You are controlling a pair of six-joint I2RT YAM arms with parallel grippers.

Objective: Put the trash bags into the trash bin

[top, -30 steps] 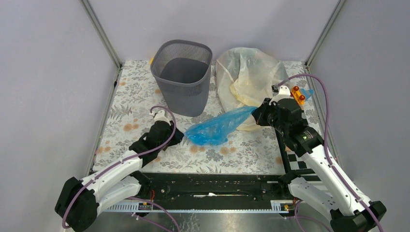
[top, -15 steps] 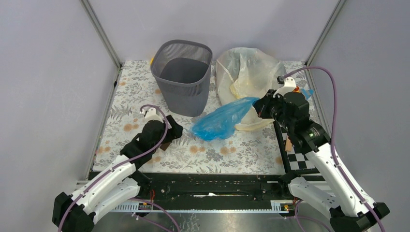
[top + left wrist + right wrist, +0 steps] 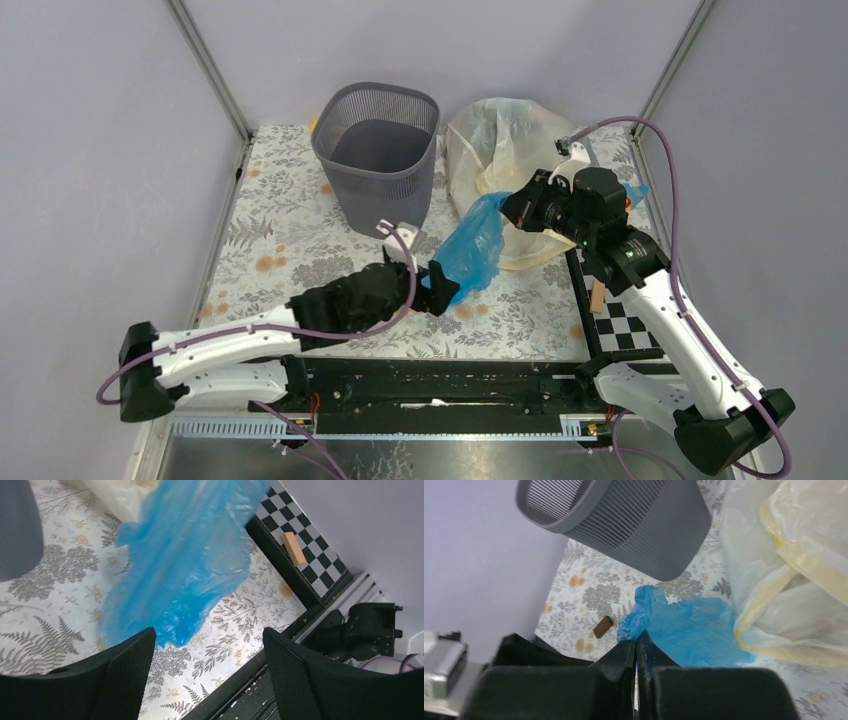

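Note:
The dark grey mesh trash bin [image 3: 375,155] stands upright at the back of the floral mat, and shows in the right wrist view [image 3: 624,515]. A blue trash bag [image 3: 475,243] hangs slanting from my right gripper [image 3: 512,205], which is shut on its top corner [image 3: 636,642]. The bag's lower end hangs above the mat right of the bin. My left gripper [image 3: 440,285] is open just beside that lower end; between its fingers [image 3: 207,650] only mat shows, with the blue bag [image 3: 185,565] ahead. A pale yellowish trash bag [image 3: 510,155] lies behind the right gripper.
A checkerboard plate [image 3: 620,325] with a small tan block [image 3: 597,296] lies at the mat's right front. A small brown block [image 3: 602,626] rests on the mat near the bin. Grey walls close in the left, right and back; a black rail [image 3: 440,385] runs along the front.
My left arm swung right across the mat to the blue bag and its gripper opened. The right gripper raised the blue bag's top, pulling it back and left.

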